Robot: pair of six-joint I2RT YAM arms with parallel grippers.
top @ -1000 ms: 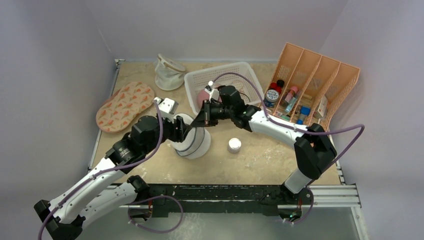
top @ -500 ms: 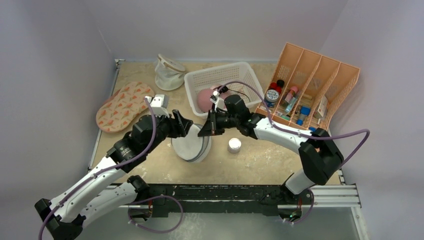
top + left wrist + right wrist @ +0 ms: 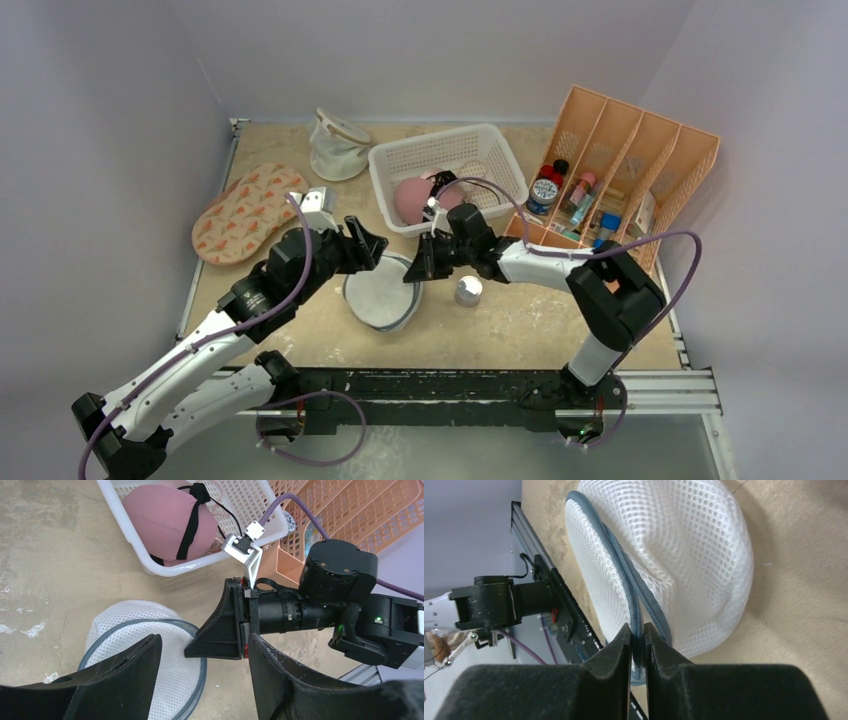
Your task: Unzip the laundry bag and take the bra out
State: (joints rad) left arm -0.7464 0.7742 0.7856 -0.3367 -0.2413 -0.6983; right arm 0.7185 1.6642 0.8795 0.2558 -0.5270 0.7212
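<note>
The laundry bag is a white mesh drum with a grey-blue zipper rim, lying tipped on the table between my two grippers. My right gripper is at the bag's right edge. In the right wrist view its jaws stand pinched on the zipper rim of the bag. My left gripper hovers open just above the bag, holding nothing, with a right gripper finger showing between its jaws. The pink bra with black straps lies in the white basket.
A small white-and-silver jar stands just right of the right gripper. At the far left lie an oval pad with an orange pattern and a tan-rimmed mesh pouch. An orange divided rack of bottles stands at the right.
The bag still lies tipped on the table. My left gripper has opened wider. My right gripper has moved nearer, down to the bag's rim.
</note>
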